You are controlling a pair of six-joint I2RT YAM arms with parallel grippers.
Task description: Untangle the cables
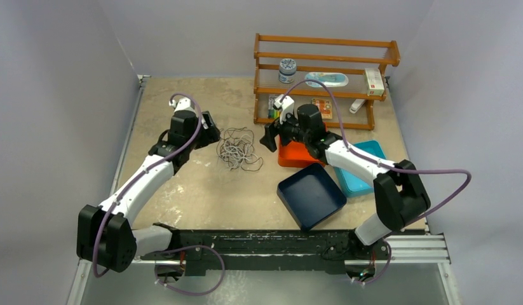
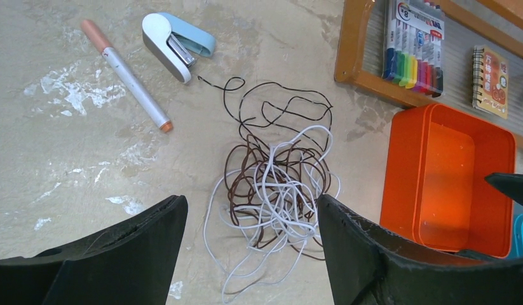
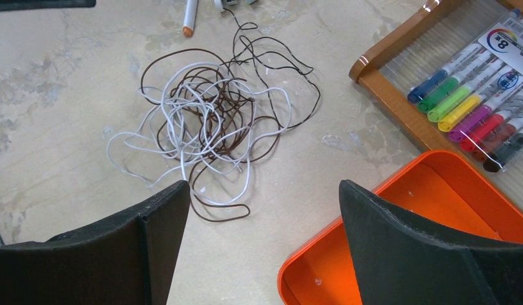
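Left claw (image 1: 211, 131) and right claw (image 1: 269, 137) are hovering wide and empty, flanking the cables (image 1: 238, 149) — lying knotted on the tabletop (image 1: 182, 190) — so untangling is seemingly just starting, calling next for pinching separate strands.

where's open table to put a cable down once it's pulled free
Widest bare patch: the tabletop between the cables, the dark blue tray and the arms' base rail. A smaller strip lies beyond the cables, left of the wooden rack. Crowded: the orange tray close on the cables' right, and the pen and stapler beside the tangle.
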